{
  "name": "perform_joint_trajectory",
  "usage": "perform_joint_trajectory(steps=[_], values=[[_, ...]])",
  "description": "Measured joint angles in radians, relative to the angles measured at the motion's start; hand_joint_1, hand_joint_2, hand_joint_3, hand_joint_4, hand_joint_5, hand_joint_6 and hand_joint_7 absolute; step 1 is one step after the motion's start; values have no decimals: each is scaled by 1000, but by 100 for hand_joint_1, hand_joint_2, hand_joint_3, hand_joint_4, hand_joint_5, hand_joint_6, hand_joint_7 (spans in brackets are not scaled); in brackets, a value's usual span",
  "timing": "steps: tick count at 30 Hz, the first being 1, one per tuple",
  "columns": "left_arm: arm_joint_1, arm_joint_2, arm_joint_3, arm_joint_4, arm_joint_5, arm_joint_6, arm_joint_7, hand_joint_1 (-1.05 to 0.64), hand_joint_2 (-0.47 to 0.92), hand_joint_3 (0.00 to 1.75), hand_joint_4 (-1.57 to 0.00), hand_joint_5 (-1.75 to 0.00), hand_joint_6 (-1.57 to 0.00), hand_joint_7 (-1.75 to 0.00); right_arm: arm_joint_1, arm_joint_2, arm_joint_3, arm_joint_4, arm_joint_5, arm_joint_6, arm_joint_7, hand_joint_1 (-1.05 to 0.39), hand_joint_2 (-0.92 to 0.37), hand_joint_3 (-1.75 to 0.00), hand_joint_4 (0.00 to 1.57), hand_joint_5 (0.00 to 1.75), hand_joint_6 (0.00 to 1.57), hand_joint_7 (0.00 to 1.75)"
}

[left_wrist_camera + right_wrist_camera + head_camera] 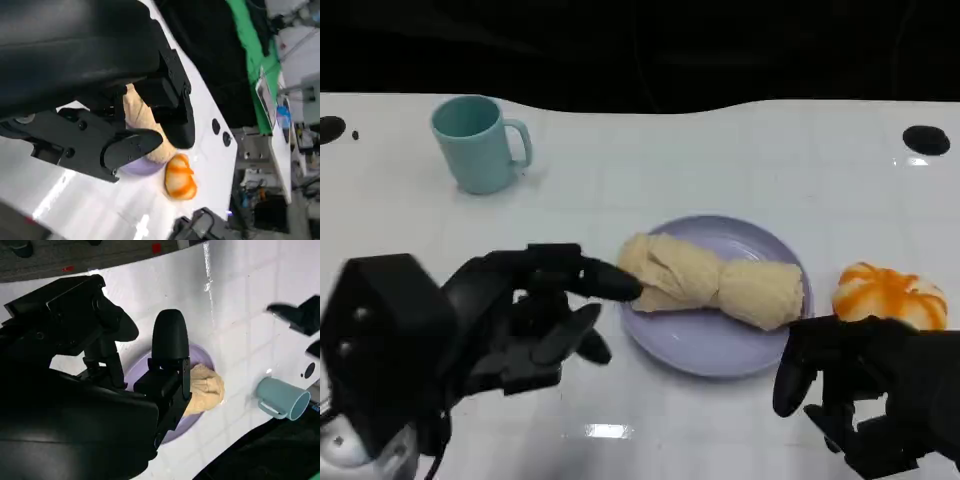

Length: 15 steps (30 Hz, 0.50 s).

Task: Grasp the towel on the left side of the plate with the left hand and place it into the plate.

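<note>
The beige rolled towel (715, 282) lies across the lilac plate (710, 350), its left end hanging slightly over the rim. My left hand (535, 315) hovers just left of the plate with its fingers spread. One fingertip (620, 284) overlaps the towel's left end in the head view, well above it, and nothing is gripped. In the left wrist view the towel (137, 112) shows between the fingers, above the plate (140, 167). My right hand (865, 385) sits low at the front right, beside the plate, holding nothing. The right wrist view shows the towel (205, 390) on the plate (172, 432) beyond its fingers.
A teal mug (475, 143) stands at the back left, also seen as the mug (280, 397) in the right wrist view. An orange-and-white striped round object (890, 295) lies right of the plate, close to my right hand. The white table (720, 160) stretches behind the plate.
</note>
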Motion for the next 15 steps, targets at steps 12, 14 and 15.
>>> perform_joint_trajectory(steps=[12, 14, 15], values=[[41, -38, 141, -146, -277, 389, 113, -5, 54, 132, -84, -174, -78, -156, 0, -3, -9, -2, 1, 16, 2, 2, -57, -107, 72, 168, 70, 142], [39, -38, 147, -134, -301, 397, 115, -6, 54, 133, -84, -175, -77, -161, 1, -4, -22, -2, 4, 16, 5, 2, -57, -107, 72, 168, 70, 142], [38, -37, 148, -127, -308, 399, 116, -7, 53, 135, -84, -175, -76, -165, 1, -5, -29, -2, 5, 14, 7, 2, -57, -107, 72, 168, 70, 142]])
